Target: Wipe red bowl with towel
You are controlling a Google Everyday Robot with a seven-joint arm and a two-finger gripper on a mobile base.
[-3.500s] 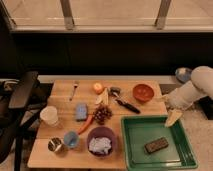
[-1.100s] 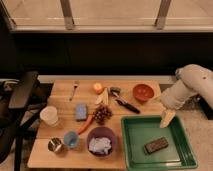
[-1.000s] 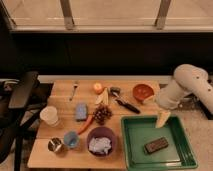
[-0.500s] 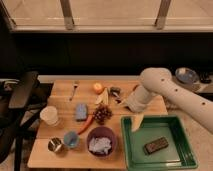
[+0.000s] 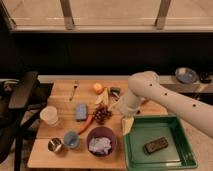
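So the towel (image 5: 100, 145) sits wadded up inside the purple bowl (image 5: 90, 135) near the counter's (image 5: 60, 95) front edge. The red bowl can't be made out, since the robot's arm (image 5: 150, 92) blocks the back right of the counter. The pincer (image 5: 127, 126) points down just right of the purple bowl, over the green tray's (image 5: 170, 131) left rim, spread wide and empty.

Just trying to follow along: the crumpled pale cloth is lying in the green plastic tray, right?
Not quite. The camera view shows the crumpled pale cloth lying in the round purple bowl, just left of the green plastic tray. The robot's gripper hangs open at the tray's left rim, holding nothing.
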